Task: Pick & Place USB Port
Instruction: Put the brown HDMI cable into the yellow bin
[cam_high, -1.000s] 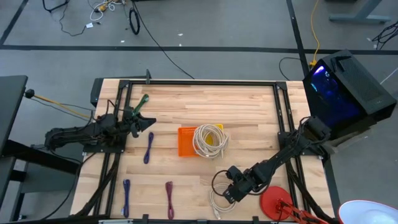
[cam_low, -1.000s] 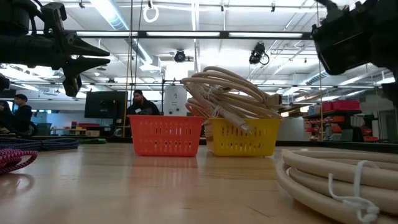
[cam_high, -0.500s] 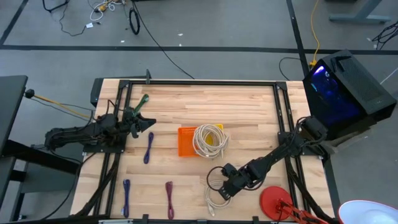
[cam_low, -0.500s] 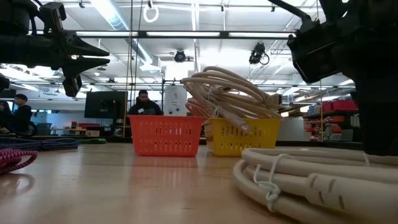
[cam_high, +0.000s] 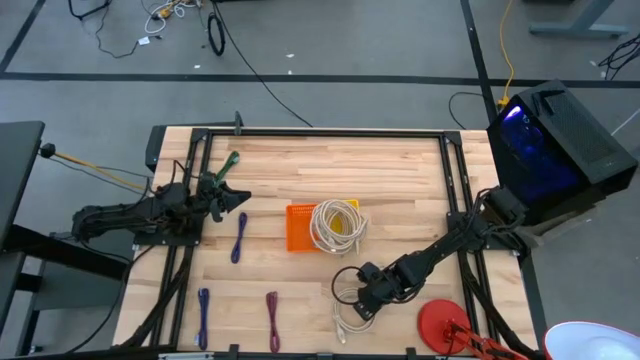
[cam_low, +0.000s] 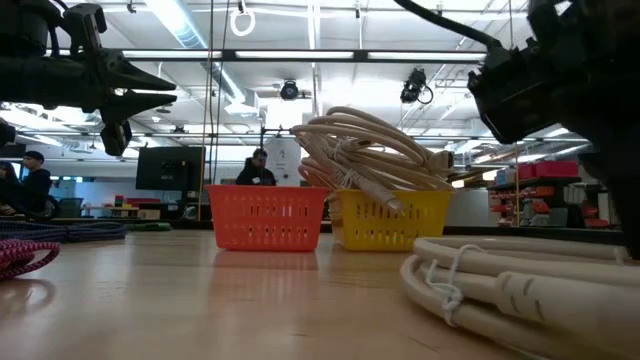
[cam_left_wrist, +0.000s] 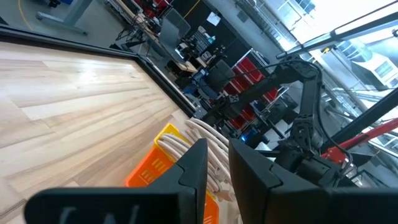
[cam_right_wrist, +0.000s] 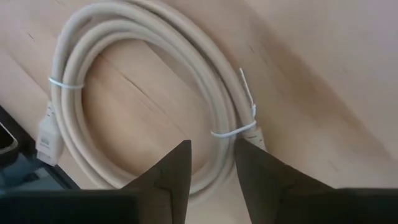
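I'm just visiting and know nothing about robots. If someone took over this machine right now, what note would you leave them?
Right gripper: down at the table's near edge, fingers straddling the strands of a beige cable coil that lies on the table; not lifted.
Left gripper: waits over the table's left side, holding nothing.
Another beige coil already lies on the yellow basket, beside the orange basket.
Purple and red cables lie loose on the left.
Left to do: grip the near coil and carry it to a basket.
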